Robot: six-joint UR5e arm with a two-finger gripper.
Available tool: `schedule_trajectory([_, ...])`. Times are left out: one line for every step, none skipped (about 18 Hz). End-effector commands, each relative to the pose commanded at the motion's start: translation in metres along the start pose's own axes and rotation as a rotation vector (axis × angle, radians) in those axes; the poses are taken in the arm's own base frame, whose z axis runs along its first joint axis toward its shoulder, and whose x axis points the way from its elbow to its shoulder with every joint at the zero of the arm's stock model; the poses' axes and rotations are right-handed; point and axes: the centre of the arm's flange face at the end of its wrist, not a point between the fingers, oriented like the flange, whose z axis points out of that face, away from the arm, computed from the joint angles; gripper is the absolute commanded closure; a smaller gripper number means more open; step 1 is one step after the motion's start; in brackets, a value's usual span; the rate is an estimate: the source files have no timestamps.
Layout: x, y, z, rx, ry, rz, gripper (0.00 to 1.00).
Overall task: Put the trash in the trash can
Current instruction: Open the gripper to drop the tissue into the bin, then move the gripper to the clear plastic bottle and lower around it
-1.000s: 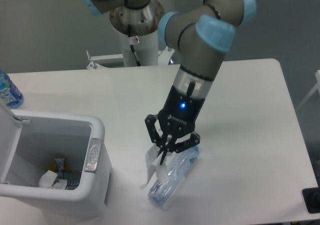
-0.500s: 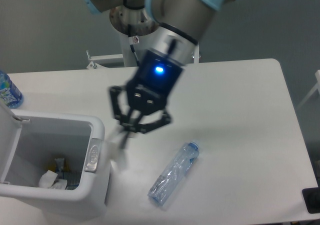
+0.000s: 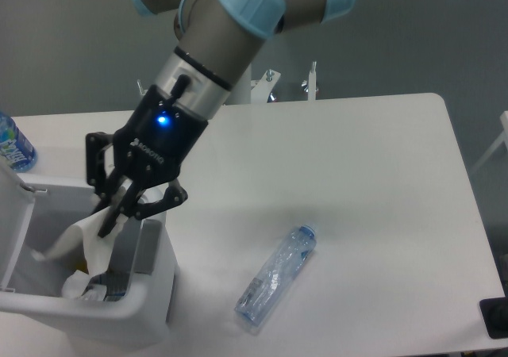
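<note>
My gripper [image 3: 111,216] hangs over the open white trash can [image 3: 151,293] at the lower left and is shut on a white tissue [image 3: 83,242], which dangles down into the can. More white tissue scraps [image 3: 79,285] lie on the can's floor. The crushed clear plastic bottle [image 3: 275,274] with a blue cap lies on the white table, to the right of the can and apart from the gripper.
An uncrushed blue-labelled bottle [image 3: 13,144] stands at the table's left edge behind the can. The can's hinged lid [image 3: 11,214] stands open on its left. A dark object [image 3: 495,317] sits at the table's lower right corner. The robot base [image 3: 230,79] rises behind the table.
The gripper lifted the tissue from beside the crushed bottle and carried it left to above the trash can. The bottle stays on the table.
</note>
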Motion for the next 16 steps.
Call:
schedule_trajectory([-0.001,-0.001,0.0,0.0,-0.002,0.001,0.0])
schedule_trajectory([-0.002,-0.002,-0.001,0.002,-0.005,0.003,0.0])
schedule_trajectory([-0.002,-0.003,-0.003,0.004,-0.009,0.002,0.0])
schedule_trajectory([-0.008,-0.003,-0.008,0.007,-0.019,-0.001,0.0])
schedule_trajectory([-0.019,-0.001,-0.017,0.013,-0.04,-0.011,0.0])
schedule_trajectory([-0.031,0.002,-0.025,0.013,-0.062,-0.014,0.0])
schedule_trajectory([-0.042,0.006,-0.032,0.006,-0.094,-0.005,0.0])
schedule_trajectory([-0.062,0.015,-0.036,-0.02,-0.143,-0.001,0.0])
schedule_trajectory([-0.083,0.029,-0.037,-0.065,-0.205,0.003,0.0])
schedule_trajectory([-0.099,0.04,-0.038,-0.114,-0.266,0.024,0.0])
schedule_trajectory([-0.115,0.052,-0.031,-0.173,-0.312,0.045,0.0])
schedule_trajectory([-0.132,0.065,-0.022,-0.23,-0.346,0.056,0.0])
schedule_trajectory([-0.148,0.079,-0.012,-0.284,-0.376,0.054,0.0])
schedule_trajectory([-0.161,0.092,-0.003,-0.325,-0.396,0.042,0.0])
schedule_trajectory([-0.175,0.106,0.007,-0.359,-0.405,0.024,0.0])
schedule_trajectory([-0.186,0.117,0.014,-0.386,-0.412,0.011,0.0])
